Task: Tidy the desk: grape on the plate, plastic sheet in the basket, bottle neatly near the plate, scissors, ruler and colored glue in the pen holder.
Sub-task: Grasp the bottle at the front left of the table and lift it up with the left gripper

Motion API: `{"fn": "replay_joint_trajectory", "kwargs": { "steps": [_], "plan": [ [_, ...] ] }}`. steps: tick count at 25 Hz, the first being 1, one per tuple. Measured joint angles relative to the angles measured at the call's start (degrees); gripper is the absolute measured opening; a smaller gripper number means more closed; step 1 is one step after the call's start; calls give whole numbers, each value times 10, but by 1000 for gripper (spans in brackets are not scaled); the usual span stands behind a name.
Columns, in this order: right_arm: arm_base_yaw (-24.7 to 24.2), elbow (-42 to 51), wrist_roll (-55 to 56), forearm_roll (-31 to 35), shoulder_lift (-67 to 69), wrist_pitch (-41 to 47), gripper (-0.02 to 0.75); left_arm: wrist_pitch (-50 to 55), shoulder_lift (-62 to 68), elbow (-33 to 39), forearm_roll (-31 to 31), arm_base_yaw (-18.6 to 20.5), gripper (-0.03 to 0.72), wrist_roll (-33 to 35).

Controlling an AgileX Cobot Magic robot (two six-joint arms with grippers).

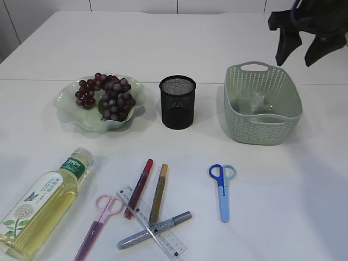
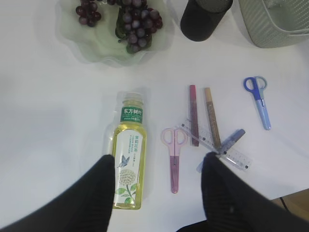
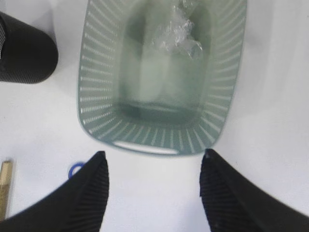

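Observation:
The grape bunch (image 1: 106,98) lies on the green plate (image 1: 65,111). A crumpled plastic sheet (image 3: 174,34) sits inside the basket (image 1: 261,103). The bottle (image 2: 129,159) lies flat at the front left. Pink scissors (image 1: 100,220), blue scissors (image 1: 223,187), a clear ruler (image 1: 152,223) and red (image 1: 139,187), gold (image 1: 159,193) and silver (image 1: 155,230) glue pens lie on the table. The black pen holder (image 1: 177,101) stands between plate and basket. My left gripper (image 2: 157,162) hovers open above the bottle and pink scissors (image 2: 174,159). My right gripper (image 3: 153,157) hangs open and empty, high over the basket's near rim.
The ruler crosses over the glue pens, which lie spread out. The white table runs on behind the plate, the pen holder and the basket. In the exterior view the right arm (image 1: 304,32) is at the top right corner; the left arm is out of that view.

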Motion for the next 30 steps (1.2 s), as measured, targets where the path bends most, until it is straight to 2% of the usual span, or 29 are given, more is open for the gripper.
{"fn": "replay_joint_trajectory", "kwargs": {
  "steps": [9,16,23,30],
  "plan": [
    [0,192,0,2,-201,0,474,0,4,0,0,0,425,0],
    [0,318,0,22,-340,0,474,0,79,0,0,0,533,0],
    [0,349,0,28,-404,3,474,-5,188,0,3,0,555,0],
    [0,349,0,33,-421,3,474,-14,271,12,43,0,555,13]
  ]
}}
